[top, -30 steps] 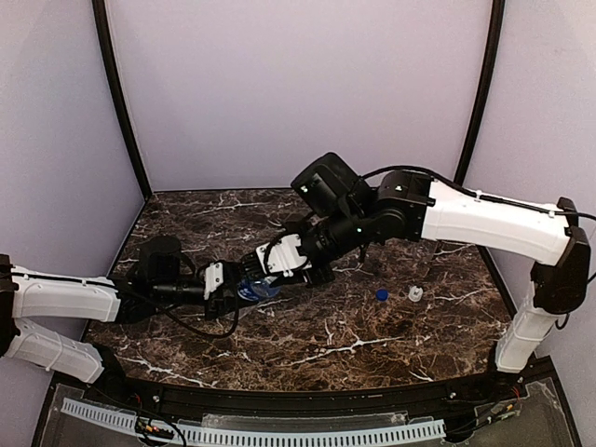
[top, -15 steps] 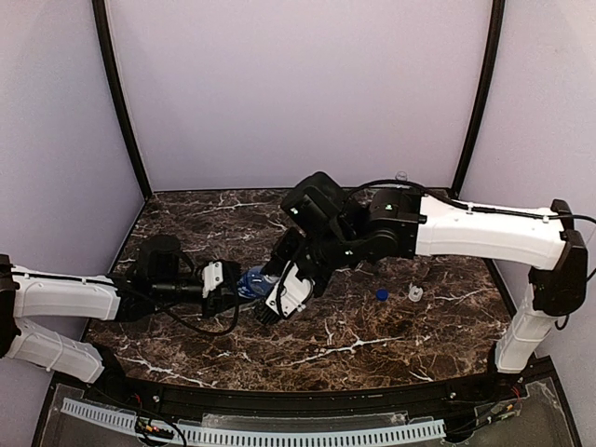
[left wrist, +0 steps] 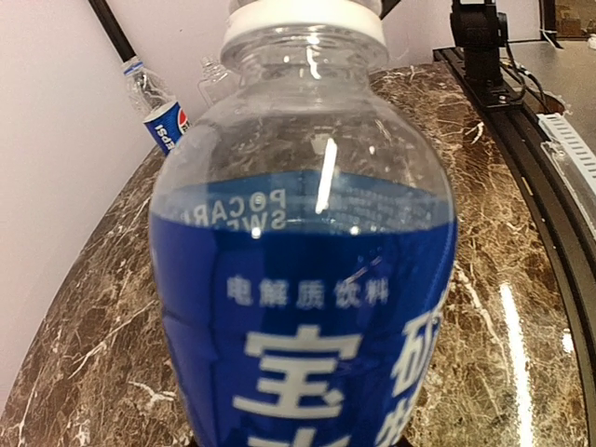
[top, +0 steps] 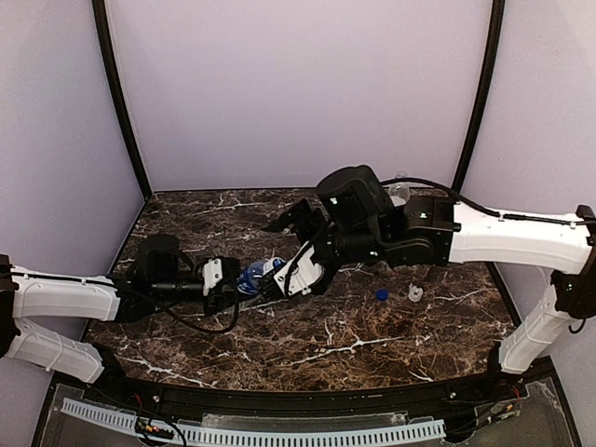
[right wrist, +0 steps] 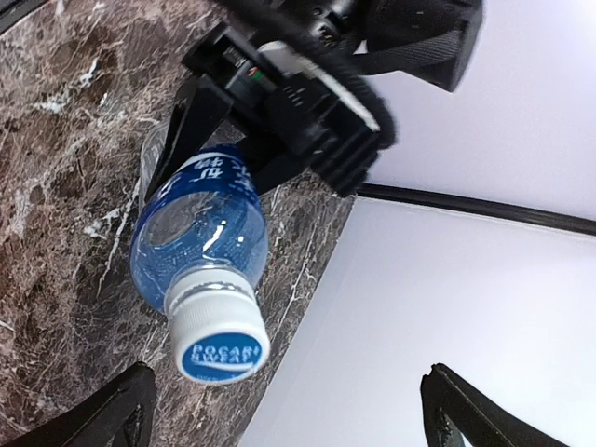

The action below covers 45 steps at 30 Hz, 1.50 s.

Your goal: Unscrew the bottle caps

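My left gripper (top: pixel 230 279) is shut on a blue-labelled bottle (top: pixel 251 277) and holds it lying sideways well above the table. The bottle (left wrist: pixel 303 279) fills the left wrist view, hiding the fingers, and its white cap (left wrist: pixel 303 19) sits on the neck. The right wrist view shows the same bottle (right wrist: pixel 200 228) and its cap (right wrist: pixel 216 333) with a blue printed top. My right gripper (right wrist: pixel 289 410) is wide open, and the cap lies off-centre between its fingertips (right wrist: pixel 126 405), touching neither. My right gripper (top: pixel 277 261) faces the cap (top: pixel 277 265) in the top view.
A loose blue cap (top: pixel 382 294) and a loose white cap (top: pixel 415 293) lie on the marble table (top: pixel 326 340) right of centre. A Pepsi bottle (left wrist: pixel 160 110) and an unlabelled clear bottle (left wrist: pixel 216 79) stand at the back by the wall.
My right gripper has opened wide off the white cap, turned its wrist and drawn back slightly to the right. The cap stays on the bottle. The left arm has kept still.
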Tool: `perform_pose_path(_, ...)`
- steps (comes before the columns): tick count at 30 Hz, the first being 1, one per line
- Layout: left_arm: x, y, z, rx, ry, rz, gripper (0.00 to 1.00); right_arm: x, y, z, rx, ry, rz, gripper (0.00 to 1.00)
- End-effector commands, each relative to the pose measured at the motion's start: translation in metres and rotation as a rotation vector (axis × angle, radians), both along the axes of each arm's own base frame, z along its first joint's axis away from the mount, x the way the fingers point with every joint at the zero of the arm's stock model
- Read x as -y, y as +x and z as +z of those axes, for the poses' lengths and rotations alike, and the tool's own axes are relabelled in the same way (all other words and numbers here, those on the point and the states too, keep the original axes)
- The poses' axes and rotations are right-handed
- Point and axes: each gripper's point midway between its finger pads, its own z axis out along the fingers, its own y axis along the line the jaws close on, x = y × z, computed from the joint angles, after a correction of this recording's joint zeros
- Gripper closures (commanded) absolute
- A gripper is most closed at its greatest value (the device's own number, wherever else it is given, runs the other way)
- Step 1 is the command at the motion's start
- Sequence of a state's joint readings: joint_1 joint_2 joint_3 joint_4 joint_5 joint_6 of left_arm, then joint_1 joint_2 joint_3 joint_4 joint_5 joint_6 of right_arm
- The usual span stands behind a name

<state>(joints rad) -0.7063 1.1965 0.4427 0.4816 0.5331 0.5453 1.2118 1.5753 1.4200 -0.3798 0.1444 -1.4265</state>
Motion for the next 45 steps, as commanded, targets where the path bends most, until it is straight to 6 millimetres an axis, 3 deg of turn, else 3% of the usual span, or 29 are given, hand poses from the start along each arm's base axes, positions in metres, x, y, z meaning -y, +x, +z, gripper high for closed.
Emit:
perform_pose_path(1, -0.002, 0.017, 0.018, 0.05, -0.048, 0.094, 0.72, 0.005, -0.024, 0.043, -0.229, 0.215, -0.004, 0.01)
perform_pose_path(5, -0.007, 0.031, 0.024, 0.069, -0.064, 0.175, 0.72, 0.011, -0.024, 0.078, -0.678, 0.387, -0.128, 0.01)
perform_pose_path(9, -0.015, 0.048, 0.028, 0.081, -0.07, 0.288, 0.72, 0.005, 0.005, 0.095, -1.111, 0.523, -0.347, 0.04)
perform_pose_path(13, -0.029, 0.072, 0.035, 0.107, -0.077, 0.444, 0.72, -0.002, 0.047, 0.075, -1.451, 0.584, -0.71, 0.18)
perform_pose_path(15, -0.031, 0.077, 0.038, 0.12, -0.082, 0.467, 0.72, -0.007, 0.05, 0.062, -1.526, 0.569, -0.797, 0.22)
perform_pose_path(19, -0.026, 0.075, 0.04, 0.129, -0.09, 0.439, 0.72, -0.014, 0.054, 0.041, -1.558, 0.542, -0.909, 0.25)
perform_pose_path(23, -0.026, 0.075, 0.037, 0.12, -0.084, 0.438, 0.72, -0.019, 0.053, 0.035, -1.533, 0.525, -0.911, 0.25)
perform_pose_path(28, -0.024, 0.073, 0.037, 0.114, -0.085, 0.426, 0.73, -0.026, 0.057, 0.024, -1.518, 0.503, -0.918, 0.35)
perform_pose_path(38, -0.023, 0.073, 0.035, 0.108, -0.078, 0.418, 0.73, -0.033, 0.065, 0.014, -1.493, 0.48, -0.915, 0.4)
perform_pose_path(45, -0.022, 0.072, 0.033, 0.103, -0.075, 0.413, 0.73, -0.035, 0.065, 0.013, -1.492, 0.469, -0.896, 0.66)
